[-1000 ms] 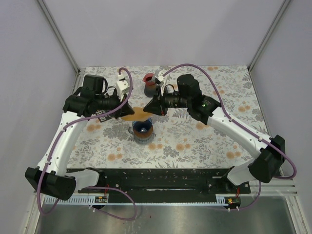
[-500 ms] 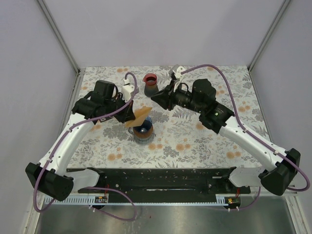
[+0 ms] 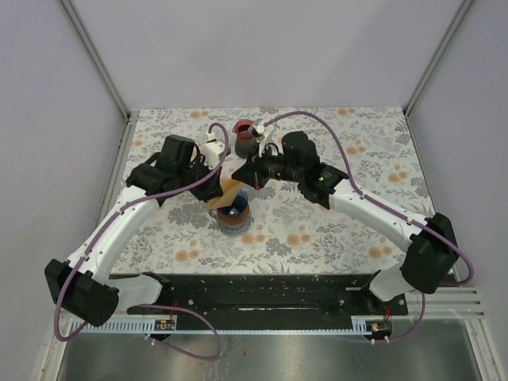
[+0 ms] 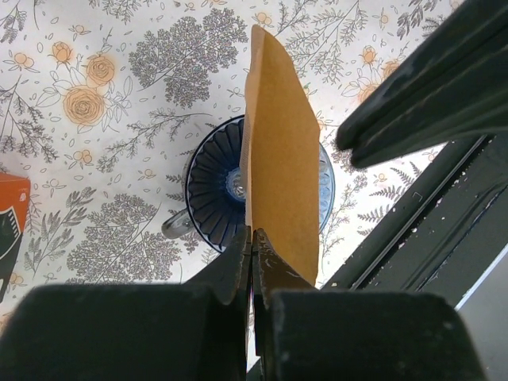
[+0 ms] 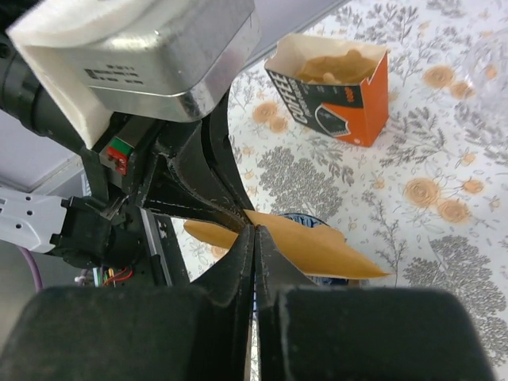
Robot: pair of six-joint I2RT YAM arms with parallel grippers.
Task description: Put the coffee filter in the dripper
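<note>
left gripper (image 4: 252, 238): my jaws fully closed, pinching the coffee filter (image 4: 278, 175) by one edge.
right gripper (image 5: 254, 230): closed, just short of the coffee filter.
coffee filter: folded flat, upright, above the dripper (image 4: 210, 182).
step: positioning.
next: spread it open, then lower it in.

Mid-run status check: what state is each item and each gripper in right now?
coffee filter: folded flat, held on edge above the dripper, not yet in it.
dripper: upright, empty.
filter box: upright, top open, filters inside.
left gripper: shut on the coffee filter's lower edge.
right gripper: shut, tips just short of the coffee filter; not pinching it.
</note>
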